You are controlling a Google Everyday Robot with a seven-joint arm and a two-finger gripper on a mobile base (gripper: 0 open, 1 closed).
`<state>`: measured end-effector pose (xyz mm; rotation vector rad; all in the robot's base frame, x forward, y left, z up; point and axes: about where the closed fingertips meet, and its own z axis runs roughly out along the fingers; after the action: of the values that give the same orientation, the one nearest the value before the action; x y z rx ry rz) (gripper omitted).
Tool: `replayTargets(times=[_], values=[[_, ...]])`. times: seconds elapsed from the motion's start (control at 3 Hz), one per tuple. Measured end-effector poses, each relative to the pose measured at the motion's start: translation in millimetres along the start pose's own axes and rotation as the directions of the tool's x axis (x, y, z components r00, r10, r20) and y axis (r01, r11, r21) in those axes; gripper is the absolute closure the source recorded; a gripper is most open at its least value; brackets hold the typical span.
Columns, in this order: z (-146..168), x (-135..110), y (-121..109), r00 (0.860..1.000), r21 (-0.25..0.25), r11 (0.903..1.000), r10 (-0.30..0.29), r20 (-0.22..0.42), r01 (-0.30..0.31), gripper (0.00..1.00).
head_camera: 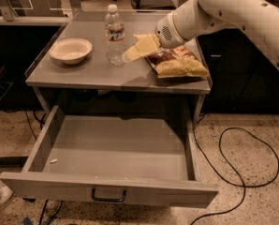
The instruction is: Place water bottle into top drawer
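The water bottle (114, 33), clear with a white cap and a white-and-red label, stands upright on the grey tabletop (92, 71) near its middle. My gripper (126, 56) reaches in from the right on the white arm. Its tip is at the bottle's right side, near mid-height; I cannot tell whether it touches. The top drawer (116, 144) is pulled wide open below the table. It is empty except for a small white scrap at the left. Its front panel has a dark bar handle (108, 195).
A cream bowl (71, 50) sits left of the bottle. A chip bag (179, 62) lies right of the gripper, under the arm. A black cable (242, 168) loops on the floor to the right. Chairs and dark cabinets stand behind the table.
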<state>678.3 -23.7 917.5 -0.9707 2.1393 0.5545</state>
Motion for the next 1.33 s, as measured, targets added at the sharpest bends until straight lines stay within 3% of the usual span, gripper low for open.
replayTargets(times=[0.33,0.67,1.0,1.33], values=[[0,0,0,1.0,0.0,1.0,0.0,0.0,0.0,0.0],[25,-21,10,0.998,-0.014,0.9997,0.02,0.06,-0.019,0.0],[64,-63,21,0.992,-0.046,0.9989,-0.001,0.127,0.007,0.0],[65,-64,22,0.992,-0.047,0.9989,-0.002,0.127,0.008,0.0]])
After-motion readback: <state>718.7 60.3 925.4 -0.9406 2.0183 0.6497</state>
